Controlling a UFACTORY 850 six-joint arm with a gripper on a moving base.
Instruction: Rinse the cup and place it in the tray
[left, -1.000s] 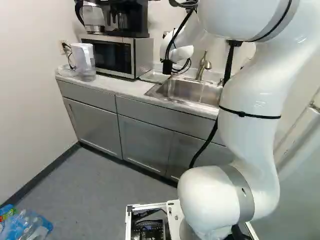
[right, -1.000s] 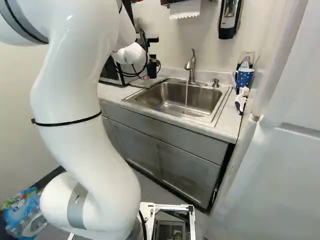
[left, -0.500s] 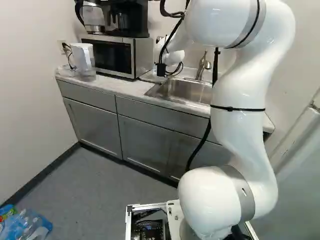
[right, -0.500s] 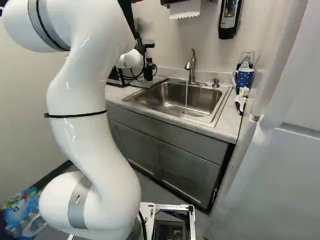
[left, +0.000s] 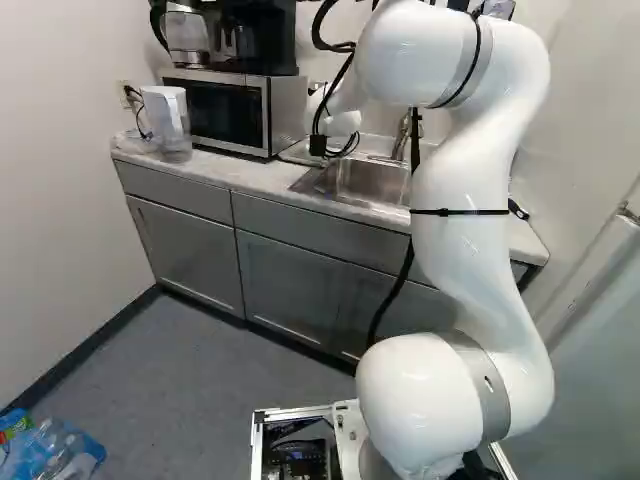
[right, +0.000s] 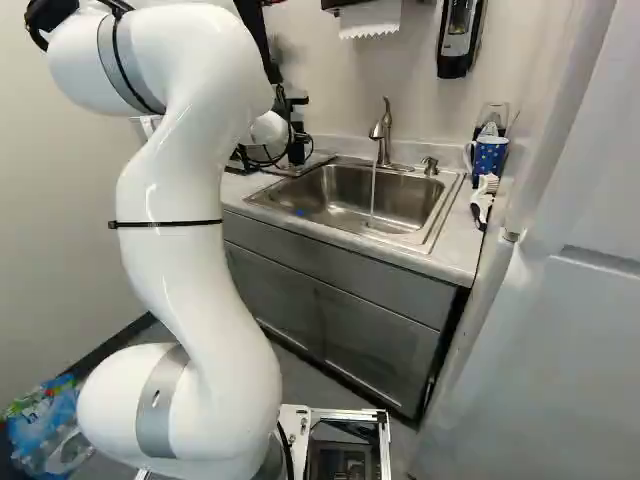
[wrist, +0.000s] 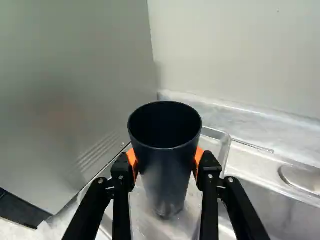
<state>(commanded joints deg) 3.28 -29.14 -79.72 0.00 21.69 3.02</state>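
The white jointed arm has leaned forward and lowered, the dark tapered cup moving with it. In the right base view, the small blue spot in the steel sink has slid left.

Kitchenette: sink and microwave.

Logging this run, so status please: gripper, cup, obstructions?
Gripper shut on dark cup. Cup upright over tray, contact unclear. Microwave alongside, nothing visibly blocking.

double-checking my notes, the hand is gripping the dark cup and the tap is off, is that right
The tap is running: the right base view shows a thin stream falling into the sink. The hand is indeed gripping the dark cup.
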